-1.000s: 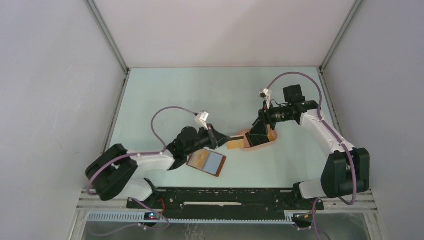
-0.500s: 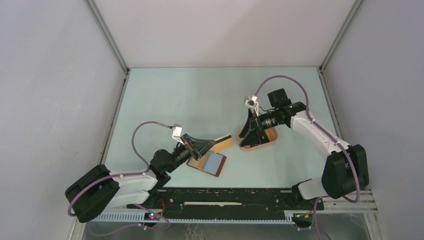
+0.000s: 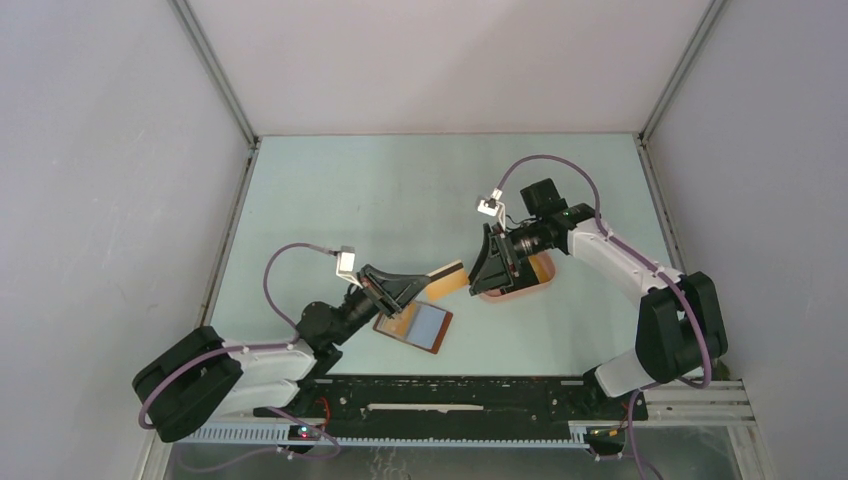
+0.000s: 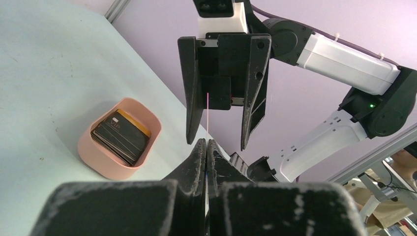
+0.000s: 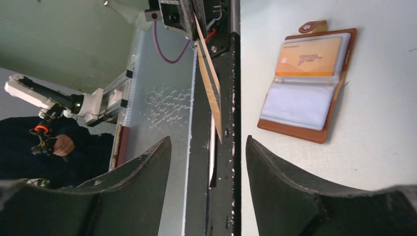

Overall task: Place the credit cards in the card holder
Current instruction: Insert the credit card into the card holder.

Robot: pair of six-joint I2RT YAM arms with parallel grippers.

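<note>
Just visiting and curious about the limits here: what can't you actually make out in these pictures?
- Stacked cards in the pink tray: count unclear. The left wrist view shows only the top black one and a tan edge; overhead the right claw covers them.
- Held card: print unreadable. It is edge-on in the left wrist view, steeply angled in the right wrist view, tiny overhead.
- Card holder: cloudy plastic hides what its paler pocket holds, right wrist view.

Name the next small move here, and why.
Probably the right gripper should close on the tan card: the shut left gripper holds it aloft, its free end between the right gripper's open fingers, so a handover looks set.
</note>
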